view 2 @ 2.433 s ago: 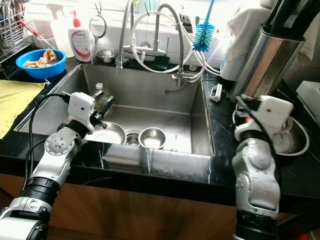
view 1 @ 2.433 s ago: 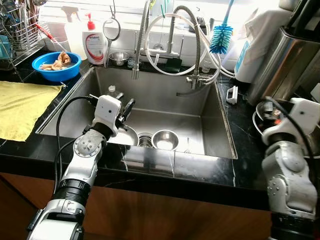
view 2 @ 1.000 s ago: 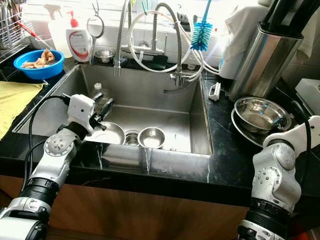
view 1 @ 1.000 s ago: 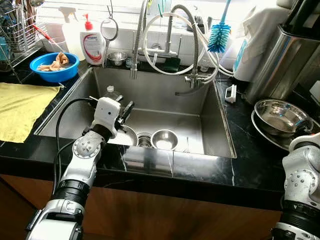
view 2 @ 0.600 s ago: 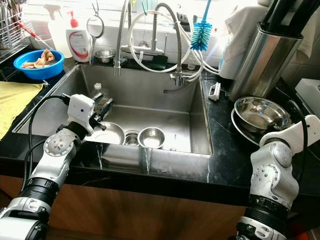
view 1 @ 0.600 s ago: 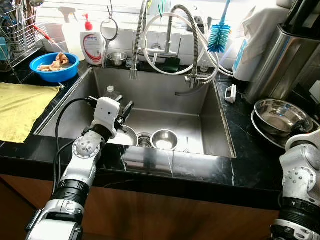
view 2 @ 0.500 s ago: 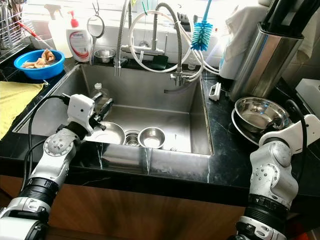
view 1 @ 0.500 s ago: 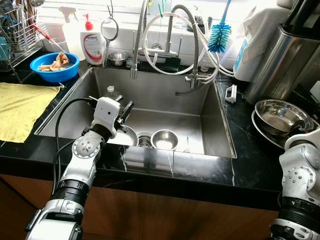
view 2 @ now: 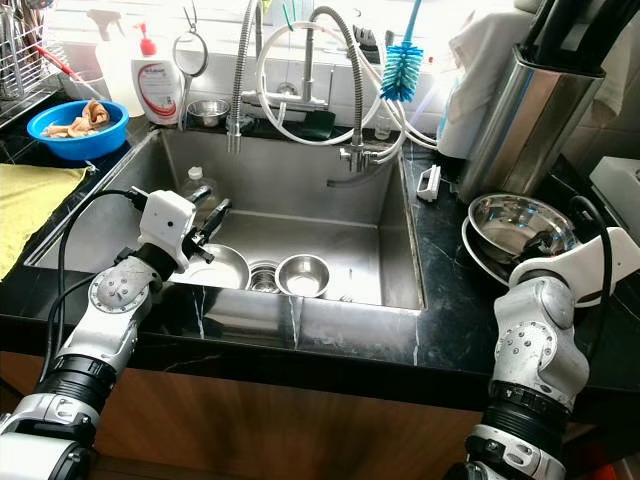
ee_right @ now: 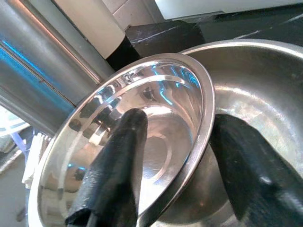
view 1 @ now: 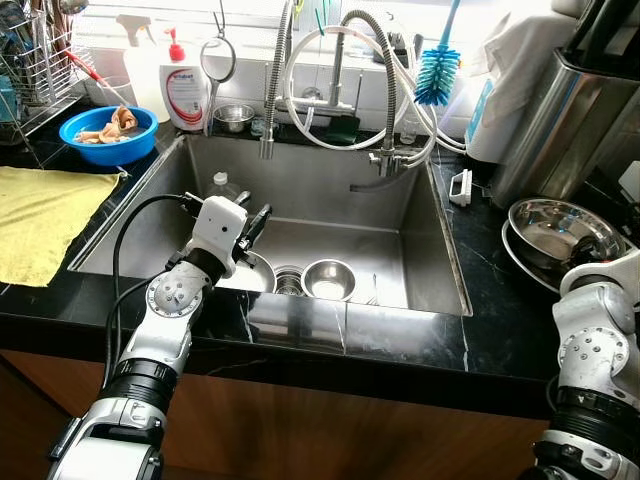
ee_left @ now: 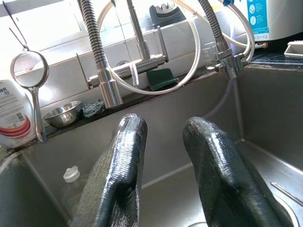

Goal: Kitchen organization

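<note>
On counter right of sink [view 1: 420, 250]: right tool [ee_right: 182, 165] fingers apart, straddling steel bowl [ee_right: 142, 123] rim.

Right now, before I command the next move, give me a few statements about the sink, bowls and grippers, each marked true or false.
1. The left gripper hangs open over the sink. True.
2. The right gripper straddles the rim of the steel bowl on the counter. True.
3. The small bowl in the sink sits on the yellow cloth. False: it lies on the sink floor by the drain.
4. The blue bowl is empty. False: it holds scraps.
</note>
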Tool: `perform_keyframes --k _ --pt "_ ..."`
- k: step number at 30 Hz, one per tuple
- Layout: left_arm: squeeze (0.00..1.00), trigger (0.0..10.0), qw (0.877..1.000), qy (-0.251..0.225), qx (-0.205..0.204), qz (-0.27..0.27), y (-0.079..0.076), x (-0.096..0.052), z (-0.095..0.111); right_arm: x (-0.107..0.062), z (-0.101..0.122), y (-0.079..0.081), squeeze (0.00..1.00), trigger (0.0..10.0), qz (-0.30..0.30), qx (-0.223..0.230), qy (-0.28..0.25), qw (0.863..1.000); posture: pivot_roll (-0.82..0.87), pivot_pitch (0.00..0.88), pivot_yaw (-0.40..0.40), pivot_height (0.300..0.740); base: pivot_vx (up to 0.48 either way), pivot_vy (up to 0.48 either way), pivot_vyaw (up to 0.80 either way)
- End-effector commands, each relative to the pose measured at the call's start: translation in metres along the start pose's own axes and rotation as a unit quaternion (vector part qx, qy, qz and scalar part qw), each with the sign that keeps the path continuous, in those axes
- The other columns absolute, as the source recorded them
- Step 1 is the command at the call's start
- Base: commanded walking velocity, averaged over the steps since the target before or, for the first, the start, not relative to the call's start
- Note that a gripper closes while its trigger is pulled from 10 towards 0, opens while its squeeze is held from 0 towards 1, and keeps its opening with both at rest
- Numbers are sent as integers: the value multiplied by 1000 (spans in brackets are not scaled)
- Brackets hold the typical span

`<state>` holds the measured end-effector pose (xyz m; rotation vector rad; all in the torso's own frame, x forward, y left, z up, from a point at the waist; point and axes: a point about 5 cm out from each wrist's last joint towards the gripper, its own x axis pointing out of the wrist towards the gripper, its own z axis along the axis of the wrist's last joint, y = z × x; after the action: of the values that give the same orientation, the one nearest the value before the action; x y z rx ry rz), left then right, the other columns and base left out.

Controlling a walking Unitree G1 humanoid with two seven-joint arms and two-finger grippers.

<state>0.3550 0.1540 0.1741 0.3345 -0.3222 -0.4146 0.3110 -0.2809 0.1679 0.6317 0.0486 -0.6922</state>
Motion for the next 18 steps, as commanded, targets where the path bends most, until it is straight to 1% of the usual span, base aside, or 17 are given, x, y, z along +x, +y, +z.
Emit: perform_keyframes --k 1,9,15,17,18 --pt "0 10000 1000 -10 12 -7 2 4 6 2 -7 -2 0 0 -10 9 20 1000 149 0 -54 740 0 0 0" --pt "0 10000 1000 -11 15 -8 2 4 7 2 -10 -3 0 0 -16 29 29 999 151 0 -55 740 0 0 0" --pt "0 10000 1000 -12 16 -8 2 5 7 2 -10 -3 0 0 -17 34 31 999 151 0 -54 740 0 0 0" --pt "0 10000 1000 -13 15 -6 2 5 7 2 -10 -3 0 0 -19 29 28 999 151 0 -55 740 0 0 0" --pt "0 10000 1000 -14 15 -6 3 6 8 1 -8 -3 0 0 -23 25 15 999 149 0 -51 740 0 0 0"
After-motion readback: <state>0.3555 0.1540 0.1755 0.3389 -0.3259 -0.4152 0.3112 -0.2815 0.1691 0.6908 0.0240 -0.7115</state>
